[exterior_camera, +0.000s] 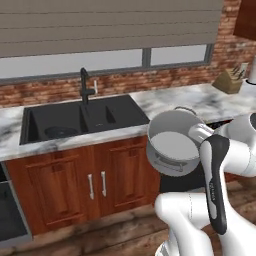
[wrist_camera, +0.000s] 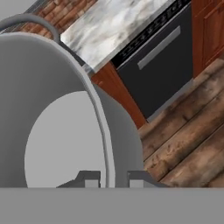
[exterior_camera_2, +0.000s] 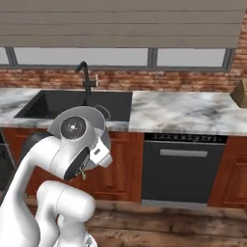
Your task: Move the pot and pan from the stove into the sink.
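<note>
The plain grey-silver metal pot [exterior_camera: 172, 142] hangs in the air in front of the marble counter [exterior_camera: 165, 102], tipped so that its open mouth faces the left base camera, just off the counter's front edge and to the right of the dark charcoal rectangular sink [exterior_camera: 82, 120]. The two-finger gripper [wrist_camera: 113, 178] holds it by the rim: in the hand view one dark fingertip stands inside the wall and the other outside, the jaws pinching the thin metal between them. In the right base view the pot [exterior_camera_2: 102, 113] is mostly hidden behind the arm's white joint, with only its rim and a small side handle peeking out near the sink's right corner.

A round dark drain lies in the left basin of the sink, below and left of the black gooseneck faucet [exterior_camera: 86, 86]. Judged from this, neither item is delivered yet: no pan is in the sink, and the pot is lifted and on its way. What comes next is to carry the pot leftward over the sink's front edge, lower it into a basin and release it. The right basin looks the nearer free spot.
</note>
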